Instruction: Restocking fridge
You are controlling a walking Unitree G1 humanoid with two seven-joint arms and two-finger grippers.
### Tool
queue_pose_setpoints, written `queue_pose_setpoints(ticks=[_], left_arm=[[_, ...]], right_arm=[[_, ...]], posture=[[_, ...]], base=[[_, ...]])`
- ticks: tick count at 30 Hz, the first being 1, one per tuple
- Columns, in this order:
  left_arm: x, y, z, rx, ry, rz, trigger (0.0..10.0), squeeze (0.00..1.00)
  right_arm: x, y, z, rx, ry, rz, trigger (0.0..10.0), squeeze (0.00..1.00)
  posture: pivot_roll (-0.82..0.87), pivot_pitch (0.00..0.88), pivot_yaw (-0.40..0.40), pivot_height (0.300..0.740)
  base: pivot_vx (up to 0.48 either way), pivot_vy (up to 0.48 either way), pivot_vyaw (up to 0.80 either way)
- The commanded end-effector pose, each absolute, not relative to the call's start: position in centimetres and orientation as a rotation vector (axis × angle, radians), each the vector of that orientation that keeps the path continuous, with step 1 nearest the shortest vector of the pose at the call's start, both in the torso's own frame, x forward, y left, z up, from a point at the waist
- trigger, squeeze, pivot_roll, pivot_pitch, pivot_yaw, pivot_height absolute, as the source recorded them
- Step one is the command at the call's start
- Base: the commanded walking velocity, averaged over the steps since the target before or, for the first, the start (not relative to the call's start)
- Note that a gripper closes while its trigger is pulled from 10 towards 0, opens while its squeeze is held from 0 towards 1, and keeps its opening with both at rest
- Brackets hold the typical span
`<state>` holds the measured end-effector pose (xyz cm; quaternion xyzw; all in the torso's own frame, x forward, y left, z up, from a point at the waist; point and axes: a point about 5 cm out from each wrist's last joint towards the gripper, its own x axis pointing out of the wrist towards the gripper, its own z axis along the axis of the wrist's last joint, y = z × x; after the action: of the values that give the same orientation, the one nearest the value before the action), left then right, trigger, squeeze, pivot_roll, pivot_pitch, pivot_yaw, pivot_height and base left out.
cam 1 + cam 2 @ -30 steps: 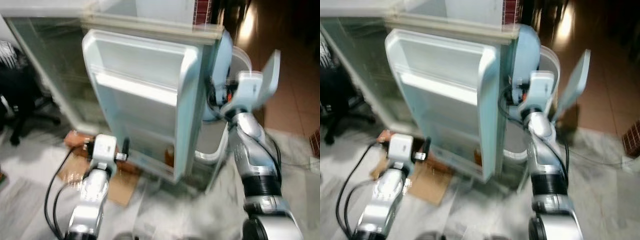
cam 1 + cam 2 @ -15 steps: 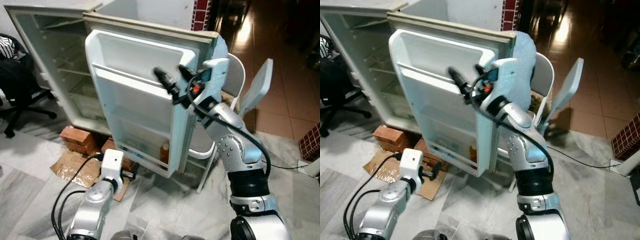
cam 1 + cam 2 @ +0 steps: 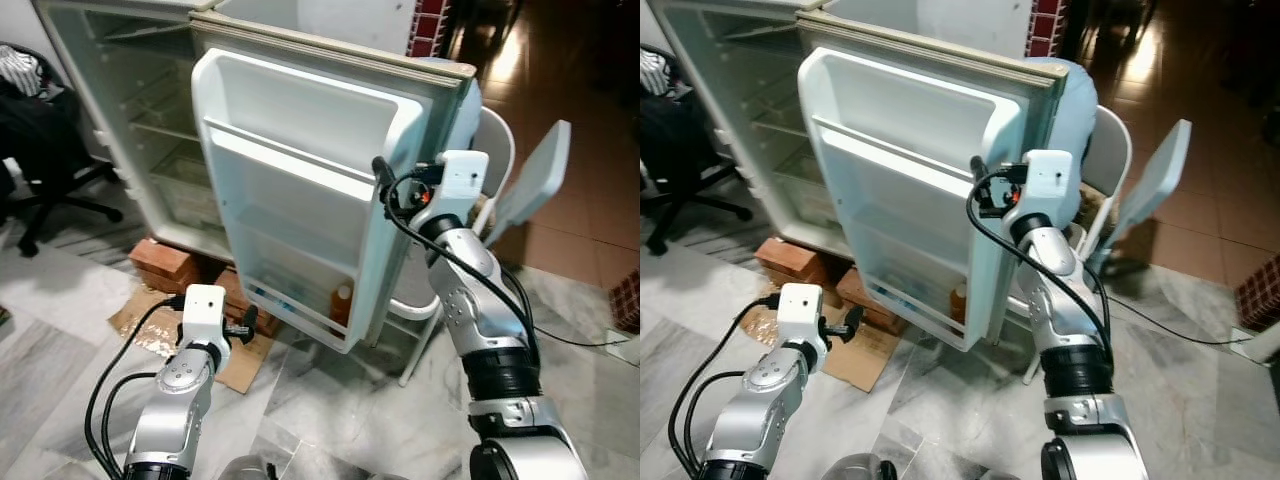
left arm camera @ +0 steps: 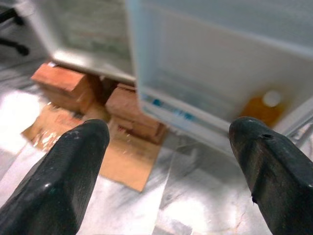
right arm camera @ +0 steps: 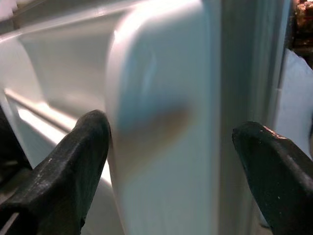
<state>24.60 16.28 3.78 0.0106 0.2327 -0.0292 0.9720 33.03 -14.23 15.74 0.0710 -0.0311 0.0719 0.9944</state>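
Fridge [image 3: 130,130] stands open ahead of me, wire shelves visible inside the cabinet. Its door [image 3: 300,190] is swung out toward the camera, inner side facing me, with a moulded upper compartment, a bar shelf below it and a bottom door shelf. One small bottle [image 3: 342,303] with amber contents and a pale cap sits in that bottom shelf, at the end nearest the door's free edge; I also see it in the left wrist view [image 4: 264,105].

Right gripper [image 3: 385,190] is raised at the door's free edge, about level with the bar shelf. In the right wrist view its fingers [image 5: 73,161] are spread wide, one on each side of the door's rounded edge. I cannot tell whether either finger touches the door.

Left gripper [image 3: 245,322] is held well above the floor, pointing toward the bottom of the door. Its fingers [image 4: 63,161] are spread apart with nothing between them.

Fridge cabinet rests on red bricks [image 3: 165,265]. Flattened cardboard [image 3: 235,365] lies on the marble floor [image 3: 340,410] in front of them. White folding chair [image 3: 500,170] stands behind the door on my right. Black office chair [image 3: 45,160] sits at far left.
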Motion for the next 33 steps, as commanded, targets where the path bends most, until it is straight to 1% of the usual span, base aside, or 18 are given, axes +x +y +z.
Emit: queue_pose_setpoints(ticks=[1, 2, 3, 4, 5, 6, 7, 8, 9, 10, 12, 13, 15, 18, 22, 26, 33], left_arm=[[24.5, 16.5, 4.3, 0.063, 0.439, -0.07, 10.0, 0.0], [24.4, 16.5, 4.3, 0.067, 0.438, -0.072, 10.0, 0.0], [24.4, 16.5, 4.3, 0.067, 0.438, -0.072, 10.0, 0.0], [24.5, 16.3, 4.4, 0.067, 0.433, -0.076, 10.0, 0.0], [24.5, 16.3, 4.5, 0.066, 0.43, -0.078, 10.0, 0.0], [24.5, 16.2, 4.5, 0.066, 0.428, -0.08, 10.0, 0.0], [24.5, 16.2, 4.5, 0.066, 0.428, -0.08, 10.0, 0.0], [24.5, 16.2, 4.6, 0.068, 0.423, -0.081, 10.0, 0.0], [24.5, 16.2, 4.6, 0.072, 0.419, -0.079, 10.0, 0.0], [24.5, 16.2, 4.6, 0.073, 0.418, -0.077, 10.0, 0.0], [24.5, 16.1, 4.7, 0.077, 0.412, -0.076, 10.0, 0.0], [24.5, 16.1, 4.9, 0.07, 0.405, -0.073, 10.0, 0.0], [24.5, 16.2, 5.0, 0.072, 0.392, -0.066, 10.0, 0.0], [24.5, 16.5, 5.2, 0.063, 0.371, -0.044, 10.0, 0.0], [24.5, 16.8, 5.2, 0.039, 0.368, -0.023, 10.0, 0.0], [24.6, 16.8, 5.2, 0.037, 0.367, -0.004, 10.0, 0.0], [24.9, 16.9, 5.1, 0.022, 0.358, 0.016, 10.0, 0.0]], right_arm=[[31.6, -15.5, 13.3, 0.13, 0.008, 0.14, 10.0, 0.0], [30.9, -15.6, 12.7, 0.133, 0.02, 0.157, 10.0, 0.0], [30.9, -15.6, 12.7, 0.133, 0.02, 0.157, 10.0, 0.0], [29.7, -15.4, 11.5, 0.153, 0.074, 0.277, 10.0, 0.0], [29.0, -15.3, 10.9, 0.167, 0.111, 0.347, 10.0, 0.0], [28.4, -15.2, 10.5, 0.178, 0.135, 0.393, 10.0, 0.0], [28.4, -15.2, 10.5, 0.178, 0.135, 0.393, 10.0, 0.0], [27.8, -15.3, 9.8, 0.167, 0.173, 0.436, 10.0, 0.0], [27.0, -15.9, 8.4, 0.094, 0.245, 0.459, 10.0, 0.0], [26.8, -16.2, 7.8, 0.047, 0.276, 0.453, 10.0, 0.0], [27.0, -17.5, 7.0, -0.065, 0.298, 0.368, 10.0, 0.0], [27.4, -18.3, 7.0, -0.085, 0.285, 0.288, 10.0, 0.0], [27.7, -18.8, 7.8, -0.071, 0.228, 0.2, 10.0, 0.0], [27.7, -18.8, 8.6, -0.052, 0.174, 0.143, 10.0, 0.0], [27.3, -18.0, 9.0, -0.04, 0.121, 0.137, 10.0, 0.0], [27.3, -18.0, 9.3, -0.042, 0.092, 0.11, 10.0, 0.0], [27.7, -18.6, 10.1, -0.053, 0.05, 0.063, 10.0, 0.0]], posture=[[0.0, 0.0, -0.008, 0.74], [0.0, 0.0, -0.007, 0.74], [0.0, 0.0, -0.007, 0.74], [-0.01, 0.0, -0.003, 0.74], [-0.01, 0.0, 0.001, 0.74], [-0.01, 0.0, 0.001, 0.74], [-0.01, 0.0, 0.001, 0.74], [-0.01, 0.0, 0.004, 0.74], [-0.02, 0.0, 0.01, 0.74], [-0.02, 0.0, 0.01, 0.74], [-0.02, 0.0, 0.013, 0.74], [-0.02, 0.0, 0.015, 0.74], [-0.02, 0.0, 0.015, 0.74], [-0.02, 0.0, 0.014, 0.74], [-0.02, 0.0, 0.015, 0.74], [-0.03, 0.0, 0.019, 0.74], [-0.03, 0.0, 0.021, 0.74]], base=[[0.0, 0.0, 0.0], [0.0, 0.0, 0.0], [0.0, 0.0, 0.0], [0.0, 0.0, 0.0], [0.0, 0.0, 0.0], [0.0, 0.0, 0.0], [0.0, 0.0, 0.0], [0.0, 0.0, 0.0], [0.0, 0.0, 0.0], [0.0, 0.0, 0.0], [0.0, 0.0, 0.0], [0.0, 0.0, 0.0], [0.0, 0.0, 0.0], [0.126, 0.0, 0.0], [0.466, 0.0, 0.0], [0.427, 0.0, 0.0], [0.37, -0.302, 0.0]])
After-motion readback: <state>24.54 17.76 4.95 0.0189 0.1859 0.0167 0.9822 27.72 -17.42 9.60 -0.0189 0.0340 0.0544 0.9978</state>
